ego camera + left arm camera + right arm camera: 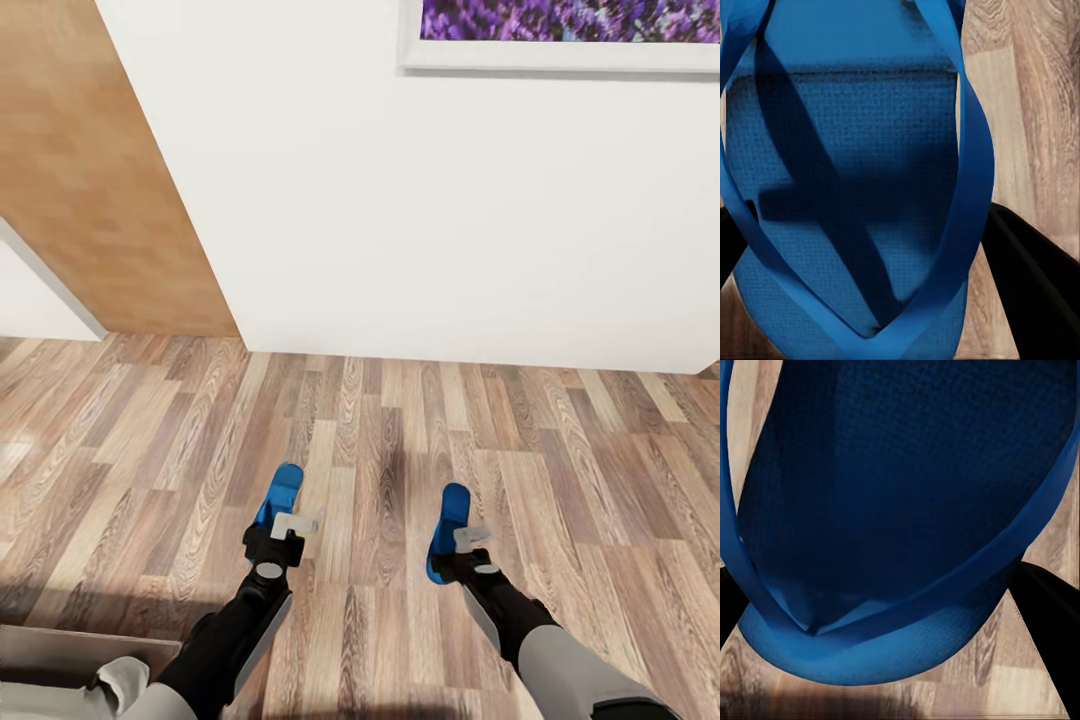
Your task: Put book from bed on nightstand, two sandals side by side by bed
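**Both sandals in hand, carried low over the floor**

L gripper (283, 527) is clamped on the left sandal (279, 494), R gripper (462, 540) on the right sandal (448, 530). Each sandal sticks out ahead of its gripper, heel end fwd, the toe end back at the fingers. In the L wrist view the sole (847, 187) lies between the two dark fingers (1035, 292) w/ the strap crossing over it, so the pinch looks to be across the sole edges near the strap's V, prob. so the sandal stays flat and won't swing. Same in the R wrist view: sole (900, 495) spans finger to finger (1050, 622), plank floor (765, 675) showing beyond it.

Why both at once: the task wants them side by side, so one per gripper, held roughly parallel and well apart, lets them go down as a pair w/o re-sorting.

Ahead of both grippers is bare floor (400, 420), then a white wall (450, 200), w/ a wooden door panel (100, 180) off beyond the L gripper. So my read is the robot is in transit, set-down not yet done. Can't tell if the sandals touch the floor or hang just above it.
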